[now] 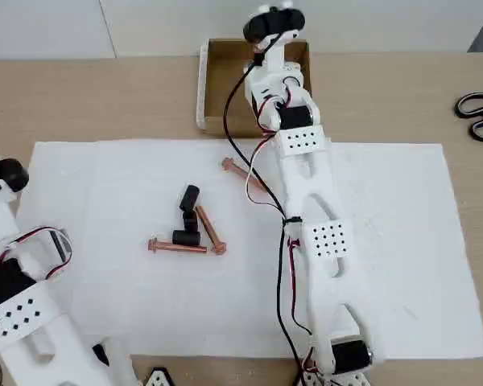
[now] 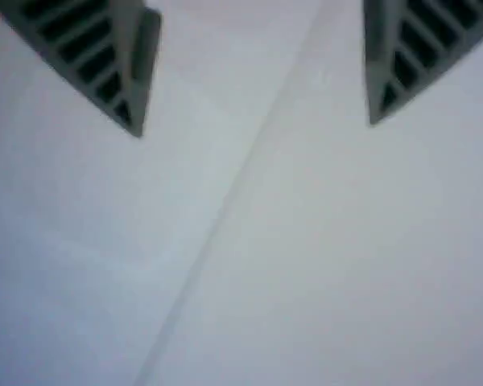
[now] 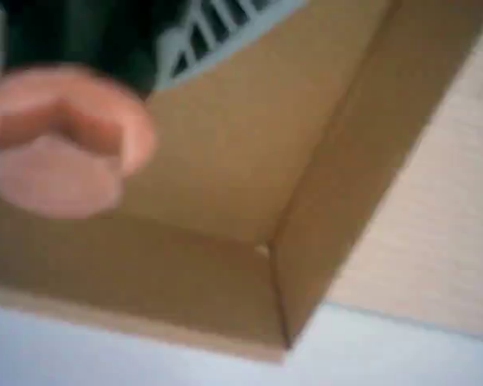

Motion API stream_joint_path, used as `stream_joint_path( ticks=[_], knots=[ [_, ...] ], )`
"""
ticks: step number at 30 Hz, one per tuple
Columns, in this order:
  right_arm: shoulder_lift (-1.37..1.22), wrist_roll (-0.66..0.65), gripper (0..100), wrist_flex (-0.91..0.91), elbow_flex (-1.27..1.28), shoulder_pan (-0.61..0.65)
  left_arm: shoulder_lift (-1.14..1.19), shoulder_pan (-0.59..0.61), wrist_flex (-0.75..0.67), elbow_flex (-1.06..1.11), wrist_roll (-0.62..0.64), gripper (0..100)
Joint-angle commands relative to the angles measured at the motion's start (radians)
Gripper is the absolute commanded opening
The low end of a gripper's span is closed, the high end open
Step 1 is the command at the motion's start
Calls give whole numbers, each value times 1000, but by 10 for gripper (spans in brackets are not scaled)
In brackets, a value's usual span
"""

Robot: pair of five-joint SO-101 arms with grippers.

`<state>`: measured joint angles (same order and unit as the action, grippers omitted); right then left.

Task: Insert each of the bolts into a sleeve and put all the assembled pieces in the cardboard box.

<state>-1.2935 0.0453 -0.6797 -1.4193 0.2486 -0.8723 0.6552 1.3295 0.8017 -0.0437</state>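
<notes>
My right gripper (image 1: 275, 50) hangs over the cardboard box (image 1: 216, 84), shut on an assembled piece: a copper bolt head (image 3: 60, 141) pokes out of a black sleeve (image 3: 72, 32) beside a ribbed grey finger (image 3: 217, 28), above the box's inner corner (image 3: 262, 249). Three copper bolts lie on the white sheet: a flat one (image 1: 177, 247), a slanted one (image 1: 210, 229), and another (image 1: 240, 171) partly under the right arm. Three black sleeves (image 1: 190, 195), (image 1: 191, 219), (image 1: 186, 238) lie among them. My left gripper (image 2: 253, 125) is open above bare white sheet at the lower left.
The white sheet (image 1: 386, 209) covers most of the wooden table. Black-handled scissors (image 1: 479, 112) lie at the far right edge. The right arm (image 1: 314, 209) stretches across the sheet from the front edge to the box. The left arm's base (image 1: 16, 314) sits at the front left.
</notes>
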Motion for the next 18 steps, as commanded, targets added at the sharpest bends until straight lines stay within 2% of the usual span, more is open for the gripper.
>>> stream_joint_path(
  ticks=[1, 8, 13, 18],
  knots=[
    [12, -8, 9, -15, -89, 7, -18, -3, 5, -2, 0, 173],
    [10, -6, 205, -90, -89, 12, -18, -3, 5, -2, 0, 173],
    [13, -8, 189, -93, -144, 12, -18, -3, 5, -2, 0, 173],
    [18, -8, 166, -213, -265, 22, -18, -3, 5, -2, 2, 173]
  ],
)
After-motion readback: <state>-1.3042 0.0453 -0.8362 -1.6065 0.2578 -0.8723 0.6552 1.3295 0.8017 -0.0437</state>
